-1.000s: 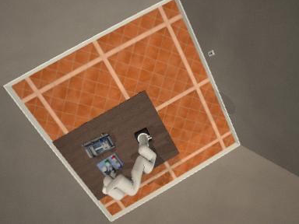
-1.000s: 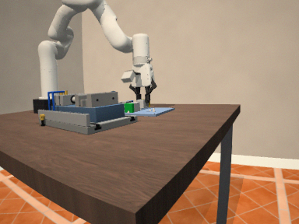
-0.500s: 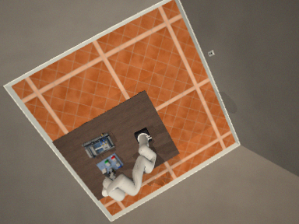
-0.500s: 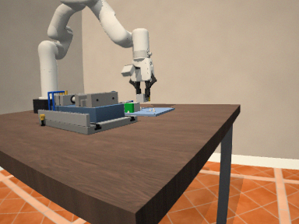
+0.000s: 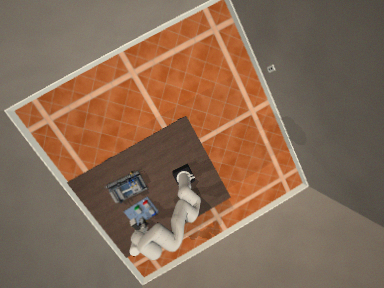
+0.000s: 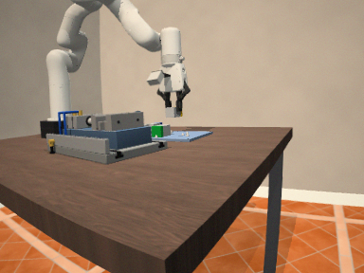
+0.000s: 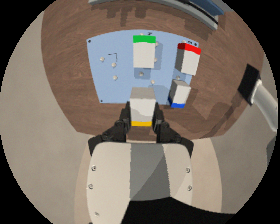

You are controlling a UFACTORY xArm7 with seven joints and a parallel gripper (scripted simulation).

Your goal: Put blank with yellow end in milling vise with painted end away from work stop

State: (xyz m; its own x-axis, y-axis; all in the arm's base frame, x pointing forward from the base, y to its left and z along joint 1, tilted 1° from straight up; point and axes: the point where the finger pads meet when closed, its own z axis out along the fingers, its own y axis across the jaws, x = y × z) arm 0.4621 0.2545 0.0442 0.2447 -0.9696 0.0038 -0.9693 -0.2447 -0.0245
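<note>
Aloft, the yellow-ended blank point(image 7: 141, 106) (clamped); three blanks on infeed plate point(image 7: 103, 66).

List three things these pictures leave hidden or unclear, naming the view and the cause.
1. Vise work stop and low bars: exterior view, walls hide them; top view, too small.
2. Yellow-ended blank, far end: wrist view, foreshortened in the gripper.
3. Red-ended and blue-ended blanks: exterior view, out of sight behind the vise.
</note>
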